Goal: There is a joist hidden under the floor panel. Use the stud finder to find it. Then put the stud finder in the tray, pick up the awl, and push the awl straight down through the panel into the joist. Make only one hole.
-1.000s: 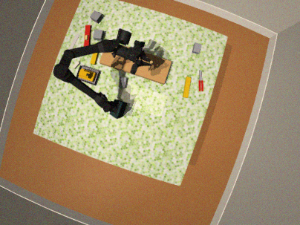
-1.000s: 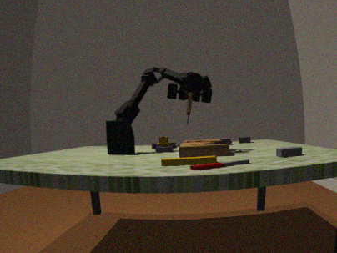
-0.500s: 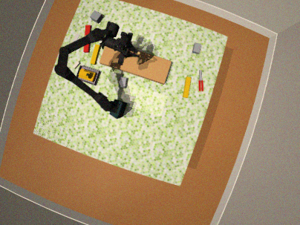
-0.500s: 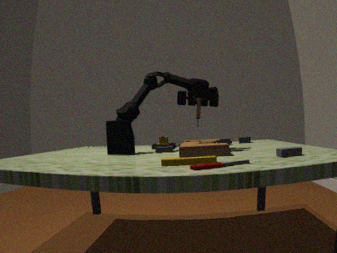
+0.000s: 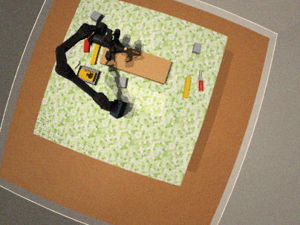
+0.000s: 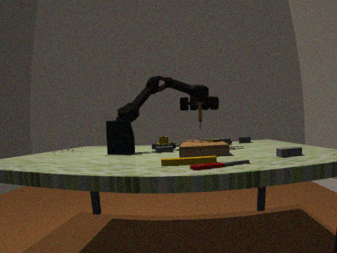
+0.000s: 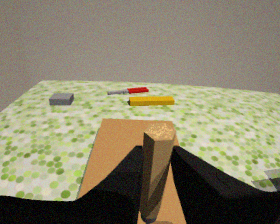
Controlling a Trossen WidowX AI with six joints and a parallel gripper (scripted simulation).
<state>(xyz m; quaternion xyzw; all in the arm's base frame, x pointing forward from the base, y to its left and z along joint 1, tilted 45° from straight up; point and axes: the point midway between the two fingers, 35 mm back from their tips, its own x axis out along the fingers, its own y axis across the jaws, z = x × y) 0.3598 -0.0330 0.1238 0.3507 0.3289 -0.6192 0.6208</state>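
Observation:
My gripper is shut on the awl, holding its wooden handle. The awl looks upright in the exterior view, its metal tip pointing down above the panel with a gap below it. The tan floor panel lies on the table; my gripper is over its left, rear part in the top view. The yellow stud finder sits in the dark grey tray. No hole is discernible in the visible panel surface; the joist is hidden.
Grey blocks stand around the panel. One yellow bar lies beside the tray, another yellow bar beyond the panel near a red-handled tool. A red object is partly under the arm.

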